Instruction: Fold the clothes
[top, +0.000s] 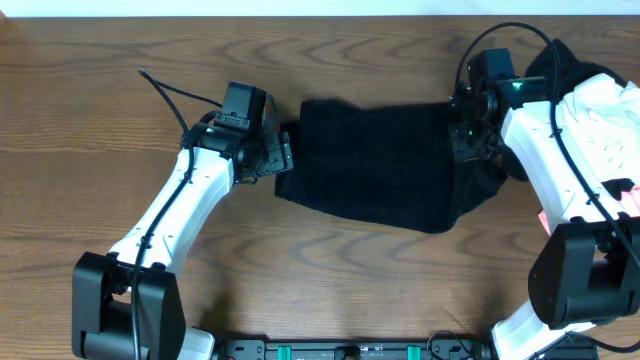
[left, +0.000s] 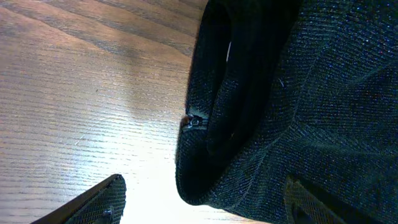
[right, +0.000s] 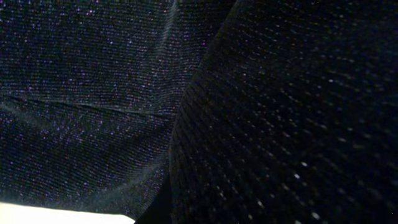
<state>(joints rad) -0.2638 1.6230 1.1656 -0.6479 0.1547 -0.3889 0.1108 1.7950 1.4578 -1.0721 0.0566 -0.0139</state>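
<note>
A black knit garment is mid-table, its right end held up by my right gripper. My left gripper sits at its left edge. In the left wrist view the jaws are open wide, with the garment's rolled hem and a small zipper pull between the fingers. One finger is over bare wood and the other is against the cloth. My right gripper is at the garment's right edge, where the fabric is bunched. The right wrist view shows mostly dark fabric, with a bright white strip at the bottom left; the fingers are hidden.
A pile of white and black clothes lies at the far right behind the right arm. A thin black cable runs along the left arm to its gripper.
</note>
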